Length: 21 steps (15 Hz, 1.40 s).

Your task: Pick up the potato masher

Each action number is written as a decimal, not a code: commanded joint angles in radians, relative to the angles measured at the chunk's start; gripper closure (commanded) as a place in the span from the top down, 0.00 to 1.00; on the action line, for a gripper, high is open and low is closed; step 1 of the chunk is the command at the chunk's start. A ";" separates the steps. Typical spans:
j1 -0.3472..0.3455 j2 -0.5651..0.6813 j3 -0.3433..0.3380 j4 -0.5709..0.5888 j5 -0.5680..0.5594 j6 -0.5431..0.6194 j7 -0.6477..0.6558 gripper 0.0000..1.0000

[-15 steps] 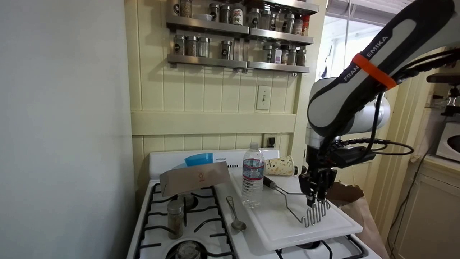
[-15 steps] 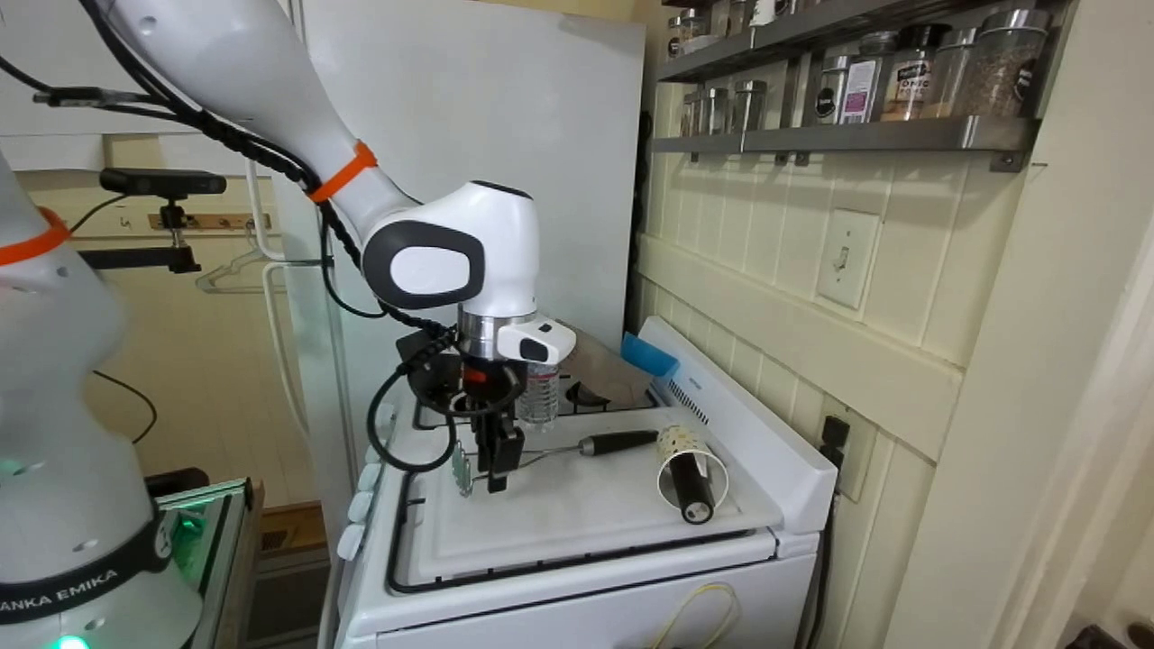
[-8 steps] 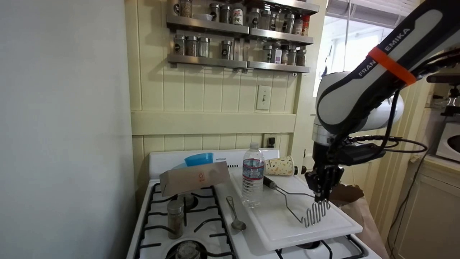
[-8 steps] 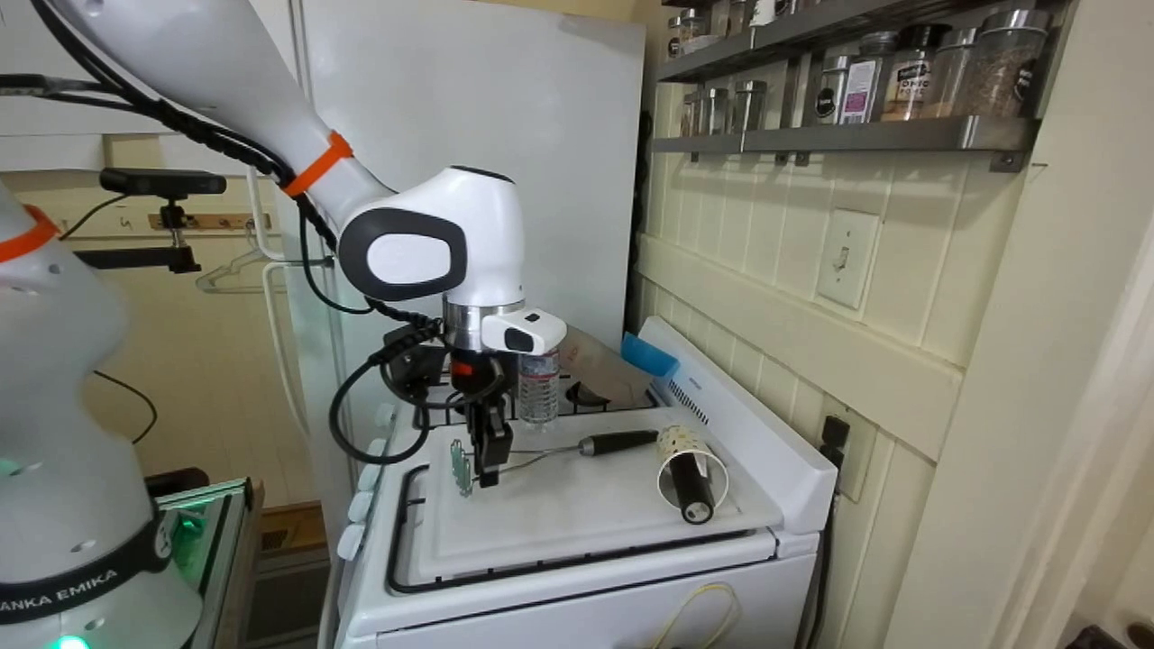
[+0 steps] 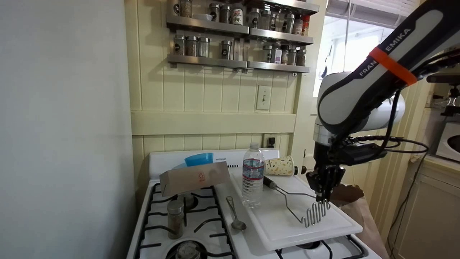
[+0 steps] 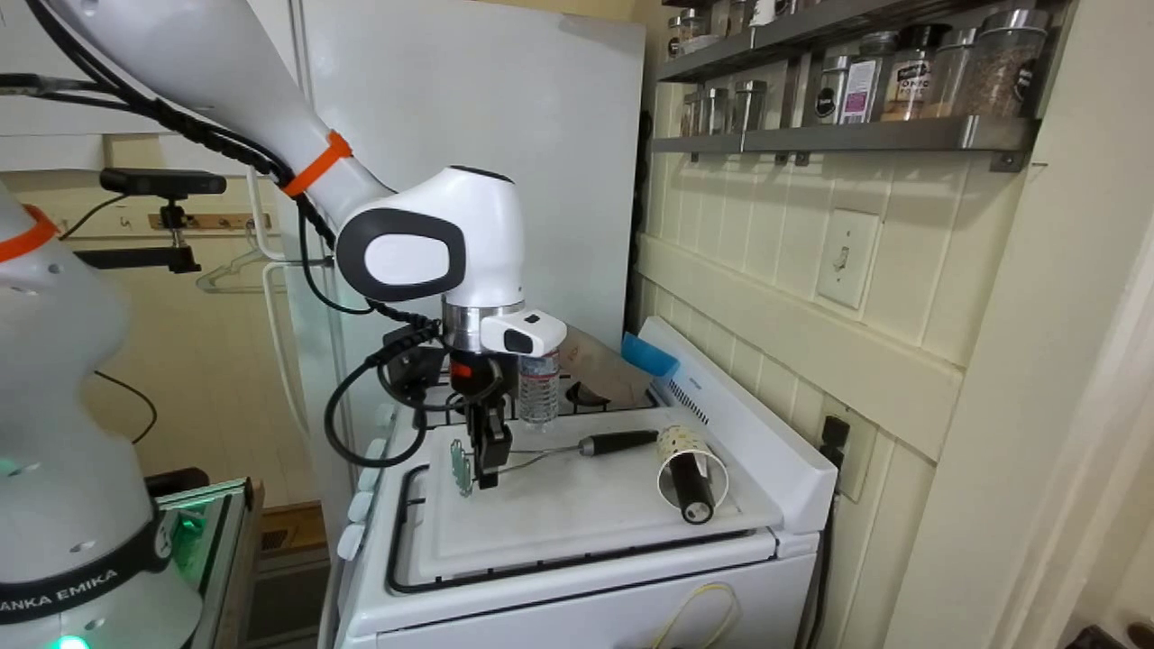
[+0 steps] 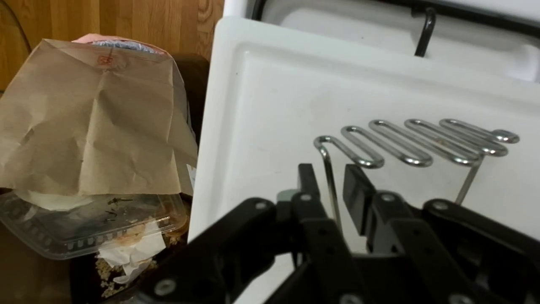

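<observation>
On the white board (image 7: pixel 274 97) atop the stove (image 6: pixel 559 613), we enter: one potato masher (image 7: pixel 417 162), silvery zigzag wire head, black handle, head toward the stove's front. One black tool (image 7: pixel 329 177), just beside the head: fingers (image 7: pixel 357 194) a narrow gap apart, one wire side of the masher lying between them; in the wrist view we note space on both sides of that wire. One speckled paper cup (image 5: pixel 279 166), on its side, black cylinder (image 6: pixel 692 494) protruding. One clear water bottle (image 5: pixel 252 185), capped, upright at the board's edge. Off the board we count one metal spoon (image 5: pixel 238 225), one lidded glass jar (image 5: pixel 175 219), and, beside the stove, one brown paper bag (image 7: pixel 122 126).
</observation>
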 commanded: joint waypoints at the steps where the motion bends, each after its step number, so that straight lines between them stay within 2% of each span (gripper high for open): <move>1: -0.002 -0.005 -0.006 -0.005 0.013 -0.024 -0.014 0.20; 6: 0.000 0.022 -0.024 0.011 0.031 -0.019 -0.048 0.11; 8: 0.003 0.039 -0.031 0.022 0.042 -0.021 -0.073 0.15; 11: 0.002 0.057 -0.038 0.033 0.049 -0.026 -0.095 0.33; 12: 0.001 0.058 -0.038 0.034 0.047 -0.027 -0.097 0.47; 14: 0.000 0.053 -0.034 0.032 0.040 -0.026 -0.092 0.57; 15: 0.000 0.053 -0.034 0.033 0.039 -0.026 -0.093 0.57; 17: 0.001 0.059 -0.037 0.038 0.045 -0.028 -0.101 0.49; 21: 0.002 0.082 -0.047 0.054 0.062 -0.020 -0.132 0.05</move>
